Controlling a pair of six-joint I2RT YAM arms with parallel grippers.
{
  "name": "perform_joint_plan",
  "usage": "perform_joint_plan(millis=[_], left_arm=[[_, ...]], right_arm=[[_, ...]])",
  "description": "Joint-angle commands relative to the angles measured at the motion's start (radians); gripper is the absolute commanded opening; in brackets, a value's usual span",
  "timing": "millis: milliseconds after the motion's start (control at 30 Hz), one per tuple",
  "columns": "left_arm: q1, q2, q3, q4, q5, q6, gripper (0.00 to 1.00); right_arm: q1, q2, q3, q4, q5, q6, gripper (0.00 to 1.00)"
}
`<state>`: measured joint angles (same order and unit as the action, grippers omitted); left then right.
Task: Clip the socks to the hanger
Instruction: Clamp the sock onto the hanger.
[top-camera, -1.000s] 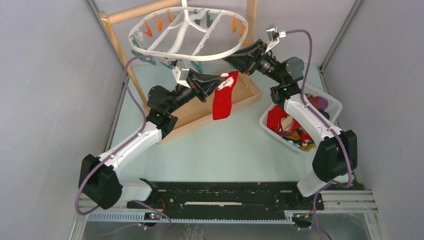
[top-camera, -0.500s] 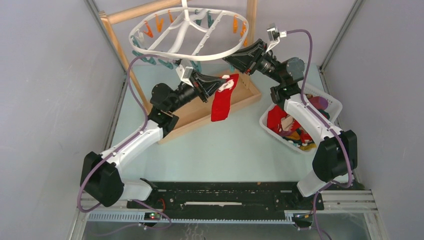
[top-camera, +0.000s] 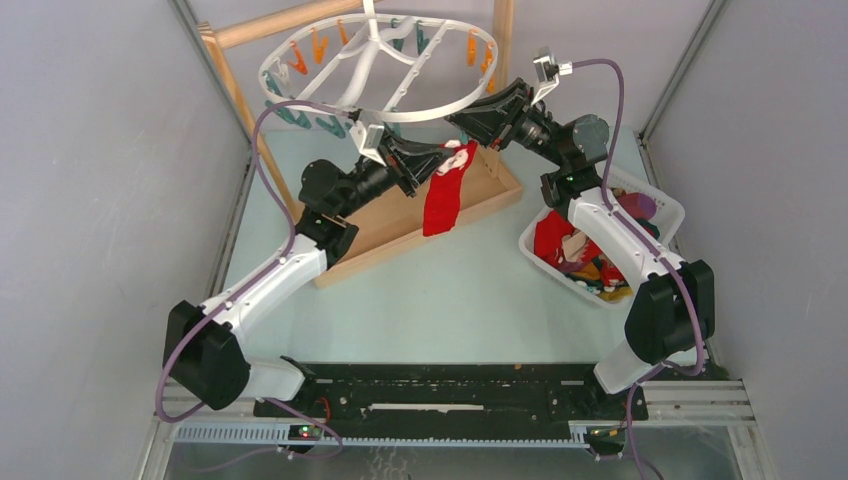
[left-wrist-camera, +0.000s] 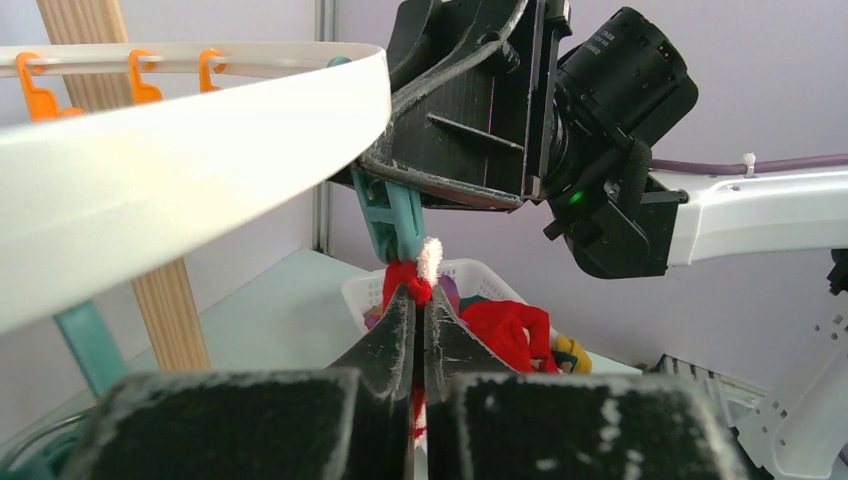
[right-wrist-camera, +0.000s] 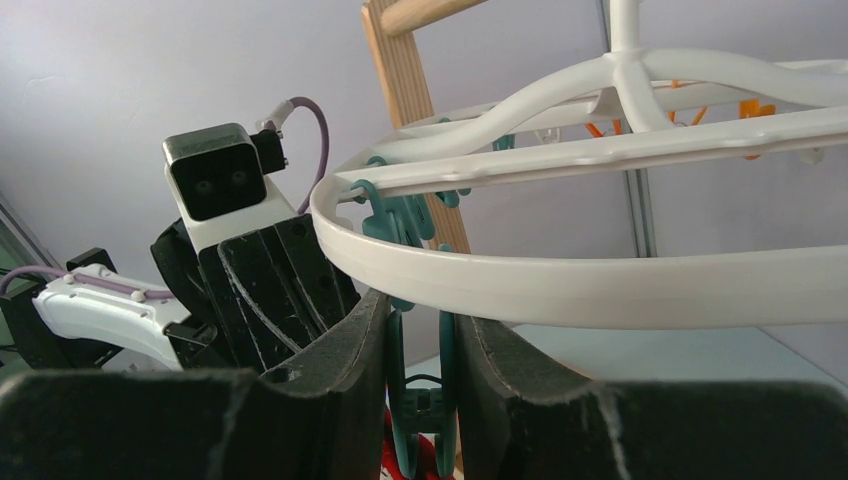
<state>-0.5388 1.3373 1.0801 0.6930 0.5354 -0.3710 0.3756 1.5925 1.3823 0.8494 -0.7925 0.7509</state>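
Basket (top-camera: 672, 213): socks (top-camera: 560, 242), 3 o'clock.
Left gripper (top-camera: 445, 159): clamping red sock (top-camera: 441, 207), hanging toward 6 o'clock.
Right gripper (top-camera: 457, 119): squeezing teal peg (right-wrist-camera: 420, 415).

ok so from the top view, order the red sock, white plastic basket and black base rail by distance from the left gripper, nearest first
1. red sock: clamped in the left gripper.
2. white plastic basket: to its right.
3. black base rail: at the near edge, farthest.

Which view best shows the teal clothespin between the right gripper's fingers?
Right wrist: the teal clothespin hangs close and central under the hanger. Left wrist catches only its end above the sock; top external hides it.
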Motion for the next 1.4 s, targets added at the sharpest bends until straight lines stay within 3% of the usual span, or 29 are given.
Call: perform_joint_plan(millis=[0, 467, 1100, 1267, 1367], left_arm=[[0.007, -0.001, 0.076, 0.043, 0.006, -0.026, 0.0], [0.011, 0.023, 0.087, 0.022, 0.001, -0.093, 0.0], [0.013, 0.04, 0.085, 0.18, -0.003, -0.214, 0.0], [0.013, 0.048, 0.077, 0.215, -0.035, -0.228, 0.0], [0.013, 0.055, 0.079, 0.218, -0.035, -0.228, 0.0]], right_arm=[[0.009, -0.04, 0.006, 0.024, -0.045, 0.021, 0.17], [-0.006, -0.038, -0.012, 0.109, -0.021, -0.004, 0.18], [-0.009, -0.031, -0.043, 0.187, -0.035, -0.031, 0.19], [-0.01, -0.029, -0.043, 0.187, -0.044, -0.009, 0.23], [-0.014, -0.029, -0.043, 0.185, -0.049, 0.001, 0.31]])
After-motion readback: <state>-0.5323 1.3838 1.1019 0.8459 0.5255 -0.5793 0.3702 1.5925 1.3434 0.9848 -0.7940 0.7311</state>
